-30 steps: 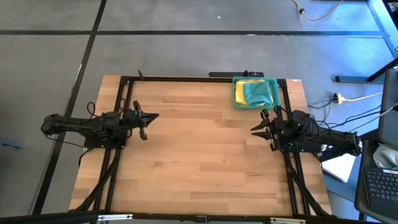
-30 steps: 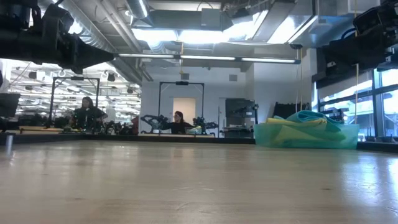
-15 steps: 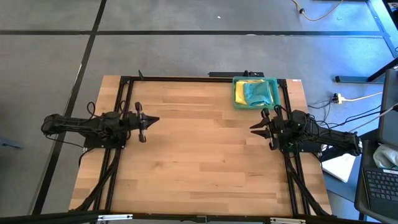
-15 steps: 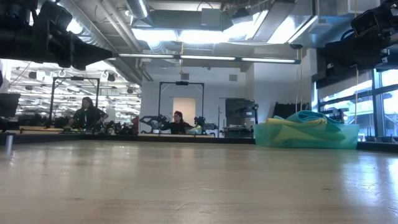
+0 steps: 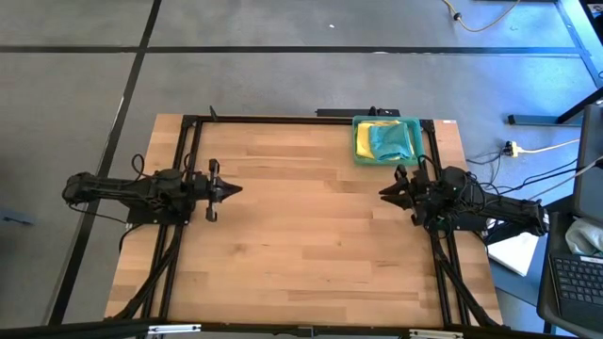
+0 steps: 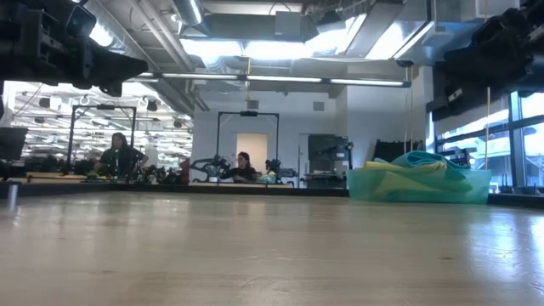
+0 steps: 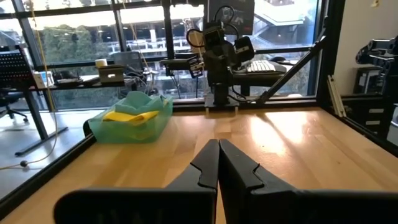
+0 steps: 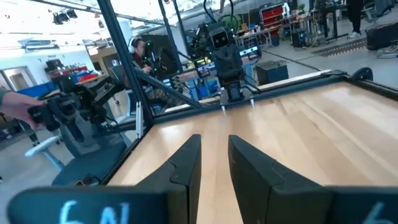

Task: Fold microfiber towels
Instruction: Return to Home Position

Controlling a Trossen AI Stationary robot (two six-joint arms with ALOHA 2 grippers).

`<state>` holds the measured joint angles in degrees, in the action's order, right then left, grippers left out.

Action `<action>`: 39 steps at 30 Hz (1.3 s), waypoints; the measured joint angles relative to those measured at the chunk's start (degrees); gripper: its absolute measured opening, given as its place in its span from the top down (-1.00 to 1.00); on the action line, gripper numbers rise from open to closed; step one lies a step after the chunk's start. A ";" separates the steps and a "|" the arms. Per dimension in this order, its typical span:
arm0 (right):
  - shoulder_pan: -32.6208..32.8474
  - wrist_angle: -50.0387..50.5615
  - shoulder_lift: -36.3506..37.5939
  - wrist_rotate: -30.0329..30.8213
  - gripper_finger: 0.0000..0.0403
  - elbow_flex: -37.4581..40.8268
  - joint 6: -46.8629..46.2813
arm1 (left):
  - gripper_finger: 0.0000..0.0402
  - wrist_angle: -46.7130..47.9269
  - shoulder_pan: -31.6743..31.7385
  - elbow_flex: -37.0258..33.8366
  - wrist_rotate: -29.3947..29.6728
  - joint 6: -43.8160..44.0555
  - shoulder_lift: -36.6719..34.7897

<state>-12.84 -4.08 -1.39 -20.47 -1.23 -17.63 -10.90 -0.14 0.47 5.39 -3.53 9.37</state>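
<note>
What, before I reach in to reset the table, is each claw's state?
Left claw: closed, holding nothing.
Right claw: open a little, holding nothing.

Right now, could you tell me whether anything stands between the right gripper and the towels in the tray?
Nothing visible does; only bare tabletop lies between the right gripper and the teal tray holding the stacked towels.

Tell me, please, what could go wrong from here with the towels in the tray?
The teal towel is heaped above the rim of the tray, over a yellow towel; it might slip or unfold. The right gripper sits near the tray, so a careless swing could knock it.
</note>
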 joint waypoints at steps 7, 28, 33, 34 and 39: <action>0.02 1.27 -0.20 2.60 0.60 -0.02 -4.21 | 1.00 0.02 0.00 0.00 -0.02 0.04 0.00; 0.02 3.17 -0.87 7.43 0.82 0.00 -3.07 | 1.00 0.09 0.00 0.00 -0.18 0.07 0.00; 0.02 3.15 -0.87 7.41 0.81 -0.02 -3.01 | 1.00 0.09 0.00 0.00 -0.18 0.07 0.00; 0.02 3.17 -0.87 7.41 0.81 -0.02 -2.99 | 1.00 0.09 0.00 0.00 -0.18 0.07 0.00; 0.02 3.15 -0.87 7.39 0.81 0.00 -2.92 | 1.00 0.09 0.01 0.00 -0.18 0.07 0.00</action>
<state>-12.82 -0.93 -2.26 -13.08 -1.23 -20.56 -10.81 -0.14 0.47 5.21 -3.46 9.37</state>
